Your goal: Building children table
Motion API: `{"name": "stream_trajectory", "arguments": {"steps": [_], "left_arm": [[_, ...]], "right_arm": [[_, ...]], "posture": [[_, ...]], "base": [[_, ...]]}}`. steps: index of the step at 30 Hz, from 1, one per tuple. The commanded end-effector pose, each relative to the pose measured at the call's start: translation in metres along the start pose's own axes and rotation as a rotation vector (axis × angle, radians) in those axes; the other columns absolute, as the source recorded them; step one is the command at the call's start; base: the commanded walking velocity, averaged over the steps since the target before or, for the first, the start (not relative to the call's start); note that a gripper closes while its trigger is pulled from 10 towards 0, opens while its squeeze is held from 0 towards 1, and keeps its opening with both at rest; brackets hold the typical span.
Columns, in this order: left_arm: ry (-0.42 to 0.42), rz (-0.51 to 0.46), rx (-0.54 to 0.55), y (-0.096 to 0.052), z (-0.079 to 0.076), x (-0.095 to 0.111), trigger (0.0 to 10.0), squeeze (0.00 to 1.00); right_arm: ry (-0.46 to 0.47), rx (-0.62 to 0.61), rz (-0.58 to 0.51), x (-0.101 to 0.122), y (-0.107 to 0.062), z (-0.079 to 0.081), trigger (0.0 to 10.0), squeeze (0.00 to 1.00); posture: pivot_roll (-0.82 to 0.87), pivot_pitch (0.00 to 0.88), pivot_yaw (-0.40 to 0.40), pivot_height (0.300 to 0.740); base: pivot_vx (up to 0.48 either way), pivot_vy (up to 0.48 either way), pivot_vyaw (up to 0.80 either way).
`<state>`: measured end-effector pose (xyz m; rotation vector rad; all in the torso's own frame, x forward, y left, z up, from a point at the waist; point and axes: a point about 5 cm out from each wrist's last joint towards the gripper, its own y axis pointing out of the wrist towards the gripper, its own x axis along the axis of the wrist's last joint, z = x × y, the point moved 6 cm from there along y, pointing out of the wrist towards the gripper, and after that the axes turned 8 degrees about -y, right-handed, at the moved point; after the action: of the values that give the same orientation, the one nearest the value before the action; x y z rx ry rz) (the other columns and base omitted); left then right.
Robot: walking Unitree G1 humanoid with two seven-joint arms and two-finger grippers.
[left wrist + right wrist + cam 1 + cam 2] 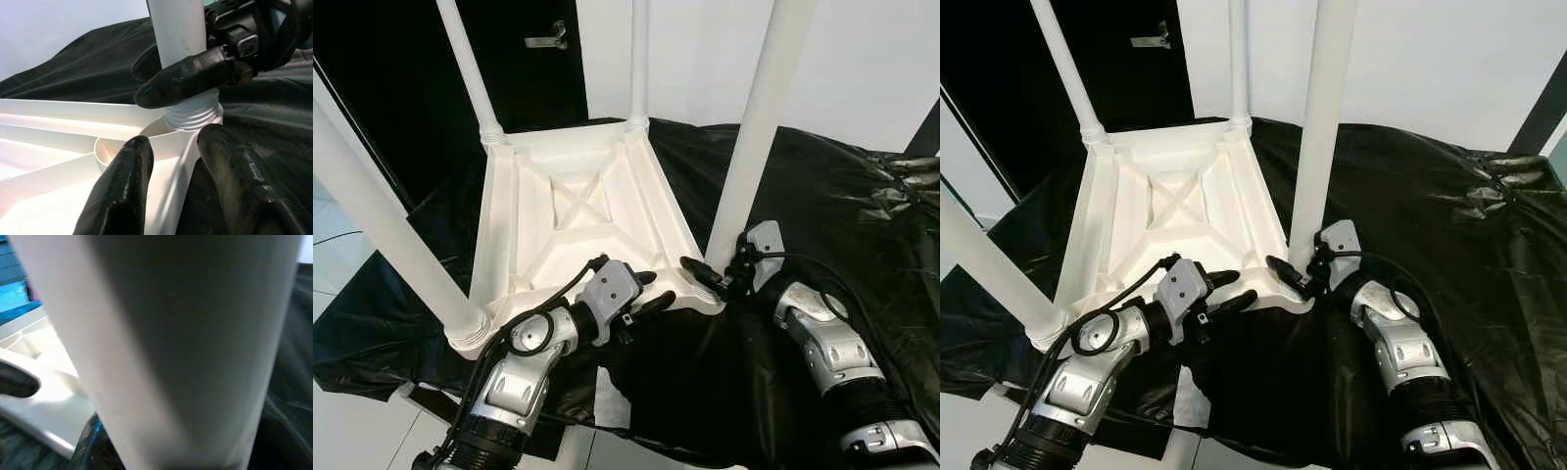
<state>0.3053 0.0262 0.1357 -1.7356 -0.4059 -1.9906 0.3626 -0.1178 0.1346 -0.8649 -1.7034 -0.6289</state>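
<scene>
While the white table top [578,211] lies upside down on a black sheet [822,206], four white legs stand up from its corners in the left eye view: a far left leg [470,73], a far right leg [638,59], a near left leg [382,230] and a near right leg [759,122]. The left gripper [651,292] reaches in from the near left, with its two black fingers apart, one above and one below the near edge of the table top. The right gripper [713,277] comes in from the near right and is closed around the bottom of the near right leg, just where it meets the corner of the table top. A white wall [842,59] rises behind the sheet, and a dark door with a metal handle [548,39] stands at the far left.

From the right eye, the same layout shows, with a strip of pale floor [960,431] at the near left beyond the sheet.

At the left wrist, the two fingers [122,191] straddle the white rim, spread open, pointing at the ribbed base of the near right leg [178,34], which the right gripper's fingers [190,78] clasp.

At the right wrist, the near right leg [181,342] is blurred and very close, with a bit of the table top [44,382] beside it.
</scene>
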Motion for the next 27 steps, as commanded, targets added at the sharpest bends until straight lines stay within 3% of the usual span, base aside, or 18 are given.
{"name": "stream_trajectory", "arguments": {"steps": [1,2,3,8,14,18,22,27], "left_arm": [[-0.012,0.001,0.014,0.001,0.0,-0.002,10.0,0.0],[-0.013,0.001,0.013,0.001,-0.001,-0.002,10.0,0.0],[-0.014,0.0,0.011,0.002,-0.002,-0.002,10.0,0.0],[-0.012,0.001,0.007,0.003,-0.003,-0.003,10.0,0.0],[-0.007,-0.001,0.004,0.003,-0.002,-0.002,10.0,0.0],[-0.007,-0.001,0.004,0.003,-0.002,-0.002,10.0,0.0],[-0.007,0.0,-0.004,0.004,-0.005,-0.002,10.0,0.0],[-0.005,0.0,-0.004,0.003,-0.004,-0.002,10.0,0.0]], "right_arm": [[-0.001,-0.088,0.046,-0.01,-0.005,-0.007,2.7,0.0],[-0.009,-0.12,0.051,-0.01,-0.006,-0.006,2.8,0.0],[0.014,-0.167,0.054,-0.01,-0.006,-0.001,10.0,0.0],[0.022,-0.289,0.078,-0.011,-0.007,0.0,10.0,0.0],[0.076,-0.616,0.164,-0.023,-0.02,-0.008,10.0,0.0],[0.099,-0.652,0.178,-0.025,-0.021,-0.006,10.0,0.0],[0.128,-0.63,0.155,-0.018,-0.014,0.006,10.0,0.0],[0.118,-0.656,0.154,-0.015,-0.016,0.005,10.0,0.0]], "posture": [[-0.03,0.0,-0.004,0.74],[-0.03,0.0,-0.004,0.74],[-0.03,0.0,-0.005,0.74],[-0.03,0.0,-0.007,0.74],[-0.03,0.0,-0.005,0.74],[-0.03,0.0,-0.005,0.74],[-0.03,0.0,-0.003,0.74],[-0.03,0.0,-0.004,0.74]], "base": [[0.0,0.0,0.0],[0.0,0.0,0.0],[0.0,0.0,0.0],[0.0,0.0,0.0],[0.0,0.0,0.0],[0.0,0.0,0.0],[0.0,0.0,0.0],[0.0,0.0,0.0]]}}
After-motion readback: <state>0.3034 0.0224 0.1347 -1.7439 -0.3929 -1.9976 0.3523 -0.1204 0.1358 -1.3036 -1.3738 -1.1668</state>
